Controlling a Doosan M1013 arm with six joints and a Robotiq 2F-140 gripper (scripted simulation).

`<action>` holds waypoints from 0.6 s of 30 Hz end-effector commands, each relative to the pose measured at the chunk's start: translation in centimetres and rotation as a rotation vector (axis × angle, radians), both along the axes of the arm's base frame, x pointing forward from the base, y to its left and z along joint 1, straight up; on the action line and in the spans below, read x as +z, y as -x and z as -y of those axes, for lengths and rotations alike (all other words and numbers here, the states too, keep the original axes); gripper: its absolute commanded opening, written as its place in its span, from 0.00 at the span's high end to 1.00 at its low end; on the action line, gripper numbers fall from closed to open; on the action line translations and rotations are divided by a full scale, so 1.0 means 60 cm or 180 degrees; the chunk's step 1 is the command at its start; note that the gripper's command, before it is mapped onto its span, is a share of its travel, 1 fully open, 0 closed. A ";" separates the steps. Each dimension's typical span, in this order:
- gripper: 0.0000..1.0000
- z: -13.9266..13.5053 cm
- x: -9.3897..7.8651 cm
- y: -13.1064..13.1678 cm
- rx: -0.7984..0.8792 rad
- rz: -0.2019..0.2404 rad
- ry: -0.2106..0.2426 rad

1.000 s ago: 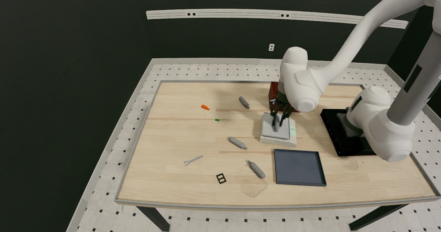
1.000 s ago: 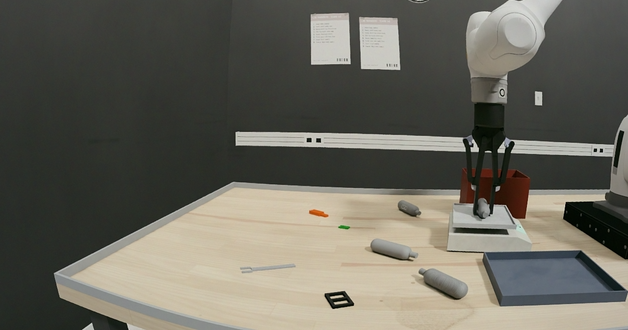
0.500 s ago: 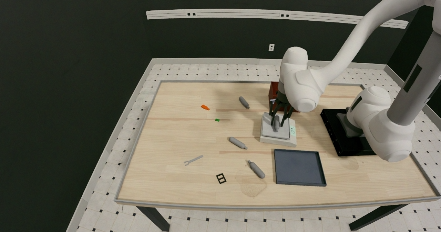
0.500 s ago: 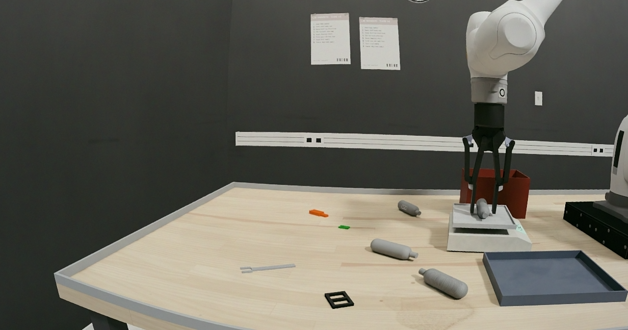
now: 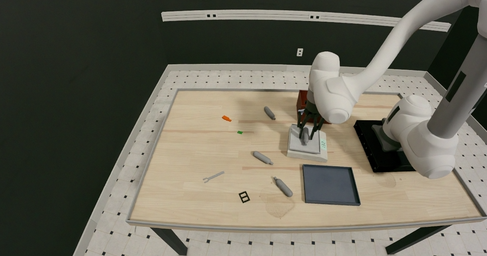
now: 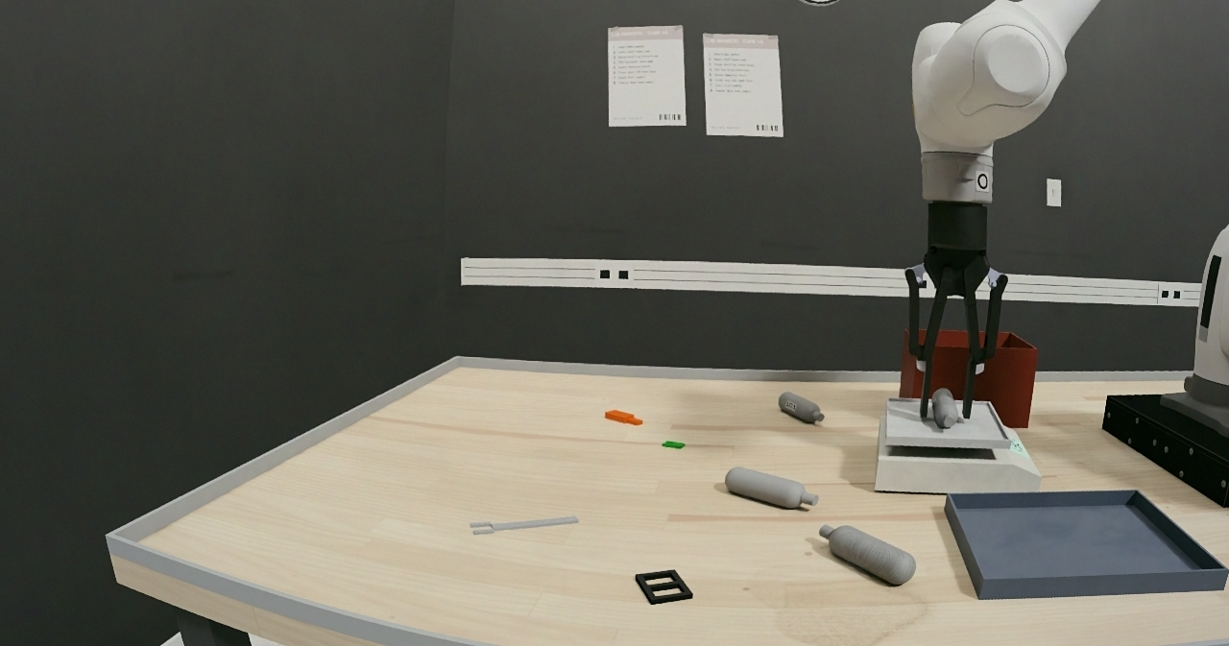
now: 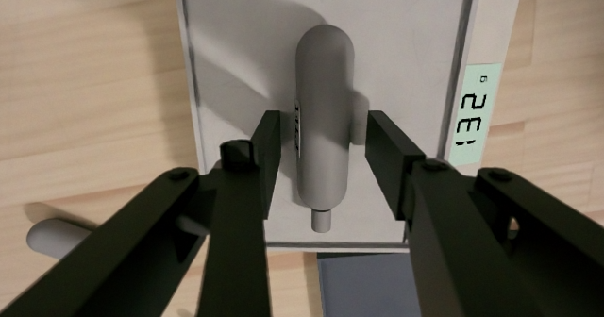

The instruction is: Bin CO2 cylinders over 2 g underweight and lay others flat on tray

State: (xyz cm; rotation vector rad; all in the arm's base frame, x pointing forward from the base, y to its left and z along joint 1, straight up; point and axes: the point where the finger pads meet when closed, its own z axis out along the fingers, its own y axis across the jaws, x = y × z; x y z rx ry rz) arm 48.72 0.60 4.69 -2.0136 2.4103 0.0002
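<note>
A grey CO2 cylinder (image 7: 324, 124) (image 5: 305, 141) lies flat on the scale's plate. The scale's display (image 7: 472, 114) reads 132 g. My gripper (image 7: 323, 133) stands open astride the cylinder, with a gap on each side of it; it also shows in the top and exterior views (image 5: 308, 132) (image 6: 943, 408). Three more grey cylinders lie on the table: one at the back (image 5: 269, 112), one in the middle (image 5: 262, 158), one near the front (image 5: 283, 186). The dark blue tray (image 5: 330, 184) sits in front of the scale. The red scrap bin (image 6: 976, 375) stands behind the scale.
A small wrench (image 5: 213, 177), a black buckle (image 5: 244, 197), an orange piece (image 5: 226, 118) and a green piece (image 5: 240, 132) lie on the left half of the table. The arm's black base (image 5: 382, 145) stands at the right.
</note>
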 end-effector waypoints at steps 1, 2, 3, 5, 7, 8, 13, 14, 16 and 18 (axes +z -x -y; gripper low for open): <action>0.61 0.000 0.001 -0.001 -0.0001 0.0004 -0.0001; 0.61 0.000 0.001 -0.001 -0.0001 0.0004 -0.0001; 0.61 0.000 0.001 -0.001 -0.0001 0.0004 -0.0001; 0.61 0.000 0.002 -0.001 -0.0001 0.0004 -0.0001; 0.61 0.000 0.006 -0.001 -0.0001 0.0004 -0.0001; 0.61 0.000 0.010 -0.001 -0.0001 0.0004 -0.0001; 0.61 0.000 0.043 -0.001 -0.0001 0.0004 -0.0001; 0.61 0.000 0.043 -0.001 -0.0001 0.0004 -0.0001; 0.61 0.000 0.052 -0.001 -0.0001 0.0004 -0.0001; 0.61 0.000 0.073 -0.001 -0.0001 0.0004 -0.0001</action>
